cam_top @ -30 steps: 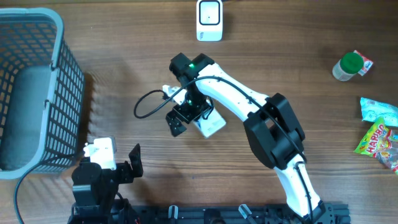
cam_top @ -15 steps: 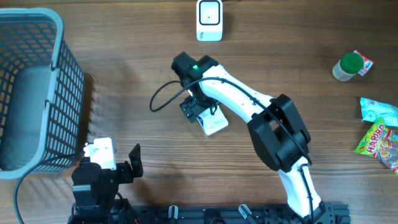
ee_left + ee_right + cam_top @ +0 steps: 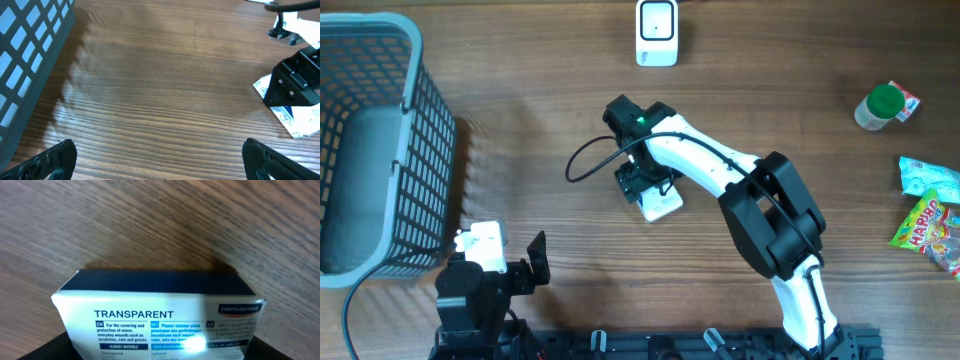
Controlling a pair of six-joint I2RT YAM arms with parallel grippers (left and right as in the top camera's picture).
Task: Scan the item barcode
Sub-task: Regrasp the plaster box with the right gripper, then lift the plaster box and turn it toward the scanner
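1. Left gripper: lower left of the overhead frame, jaws spread wide, nothing between them. Its wrist view shows only bare wooden table between the fingertips.
2. Grey mesh basket: left edge of the overhead frame, just above the left arm. It stands upright on the table.
3. Right gripper: just below centre of the overhead frame, pointing down over the plaster box.
4. Right wrist view: dark fingers sit at both bottom corners of the frame, either side of the box. The pads have closed on the box, so it is gripped.
5. Plaster box: lies flat on the table, white face up with a dark blue side. Print reads "TRANSPARENT" and "Hansaplast". No barcode is visible on this face.
6. Black cable: loops left of the right gripper.
7. Right edge: Haribo bag and pale blue packet, then green-capped bottle above them.
8. White scanner: top centre, well apart from the box.
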